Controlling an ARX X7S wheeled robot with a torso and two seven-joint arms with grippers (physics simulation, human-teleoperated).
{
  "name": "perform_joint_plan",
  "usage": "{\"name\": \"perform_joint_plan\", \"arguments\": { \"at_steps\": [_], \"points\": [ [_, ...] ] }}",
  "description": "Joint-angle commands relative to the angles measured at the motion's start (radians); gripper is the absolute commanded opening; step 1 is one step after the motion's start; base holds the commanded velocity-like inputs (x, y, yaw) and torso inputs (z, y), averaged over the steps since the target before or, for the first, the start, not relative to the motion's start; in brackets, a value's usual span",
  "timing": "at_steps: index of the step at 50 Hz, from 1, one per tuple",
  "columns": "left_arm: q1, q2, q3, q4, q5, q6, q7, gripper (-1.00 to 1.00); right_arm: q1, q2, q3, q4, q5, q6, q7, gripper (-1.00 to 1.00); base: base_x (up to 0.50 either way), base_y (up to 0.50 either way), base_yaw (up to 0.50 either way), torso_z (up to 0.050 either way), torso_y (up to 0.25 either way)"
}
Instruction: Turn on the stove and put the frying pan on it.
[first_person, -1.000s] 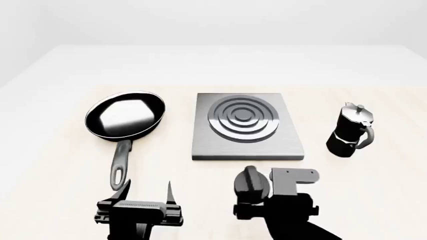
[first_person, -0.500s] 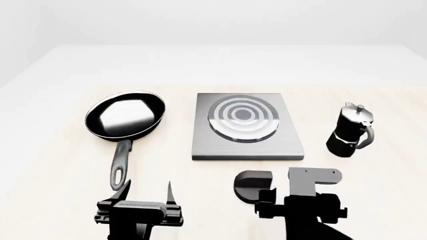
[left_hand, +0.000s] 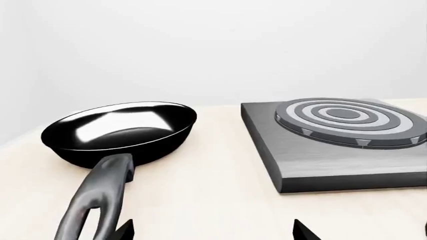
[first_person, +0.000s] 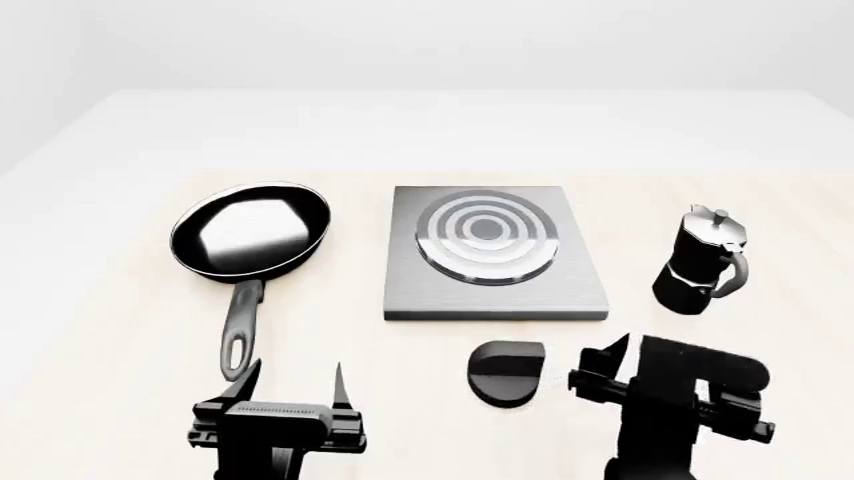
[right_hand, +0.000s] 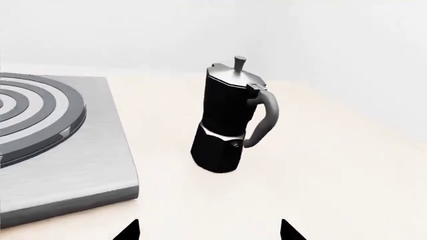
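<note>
Having let go of the knob (first_person: 506, 372) and drawn off to the right, away from it, with the right gripper (first_person: 674, 385) now sitting well clear of it near the table's (first_person: 120, 330) front edge. Showing the knob in full now, bare on the table just in front of the stove (first_person: 491, 256), no longer covered by fingers. Glowing lighter on the burner rings than a second ago, pale bands now alternating with grey. Pointing the right wrist camera toward the moka pot (right_hand: 229, 122), with both fingertips spread apart.
</note>
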Motion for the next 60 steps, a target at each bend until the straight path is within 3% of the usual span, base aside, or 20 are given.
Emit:
{"name": "perform_joint_plan", "arguments": {
  "at_steps": [1, 4, 7, 17, 24, 31, 38, 42, 46, 60],
  "points": [
    [0.000, -0.004, 0.006, 0.005, -0.002, -0.003, -0.008, 1.00, -0.078, -0.002, 0.000, 0.194, -0.070, -0.486, -0.030, 1.00, 0.00, 0.00, 0.00, 0.000, 0.000],
    [0.000, -0.005, 0.006, 0.002, -0.005, 0.001, -0.008, 1.00, -0.083, -0.009, -0.002, 0.236, -0.087, -0.554, -0.027, 1.00, 0.00, 0.00, 0.00, 0.000, 0.000],
    [-0.001, -0.007, 0.003, 0.005, -0.013, -0.004, -0.008, 1.00, -0.103, -0.029, 0.014, 0.328, -0.082, -0.735, -0.043, 1.00, 0.00, 0.00, 0.00, 0.000, 0.000],
    [0.004, -0.014, 0.011, 0.029, -0.002, -0.023, -0.026, 1.00, -0.086, -0.032, -0.005, 0.398, -0.126, -0.765, -0.032, 1.00, 0.00, 0.00, 0.00, 0.000, 0.000],
    [-0.003, -0.039, 0.007, 0.147, -0.033, -0.140, -0.041, 1.00, -0.069, -0.031, -0.029, 0.407, -0.140, -0.737, -0.041, 1.00, 0.00, 0.00, 0.00, 0.000, 0.000],
    [-0.095, -0.069, -0.005, 0.217, -0.074, -0.321, -0.049, 1.00, -0.061, -0.031, -0.030, 0.436, -0.130, -0.753, -0.050, 1.00, 0.00, 0.00, 0.00, 0.000, 0.000],
    [-0.179, -0.093, -0.025, 0.257, -0.106, -0.409, -0.042, 1.00, -0.057, -0.030, -0.035, 0.441, -0.129, -0.749, -0.051, 1.00, 0.00, 0.00, 0.00, 0.000, 0.000],
    [-0.272, -0.111, -0.040, 0.286, -0.147, -0.554, -0.046, 1.00, -0.057, -0.028, -0.038, 0.433, -0.129, -0.736, -0.049, 1.00, 0.00, 0.00, 0.00, 0.000, 0.000],
    [-0.364, -0.113, -0.063, 0.262, -0.177, -0.662, -0.060, 1.00, -0.053, -0.029, -0.039, 0.445, -0.127, -0.742, -0.050, 1.00, 0.00, 0.00, 0.00, 0.000, 0.000],
    [-0.602, -0.112, -0.014, -0.019, -0.139, -0.732, -0.009, 1.00, -0.047, -0.029, -0.044, 0.459, -0.126, -0.744, -0.047, 1.00, 0.00, 0.00, 0.00, 0.000, 0.000]
  ]
}}
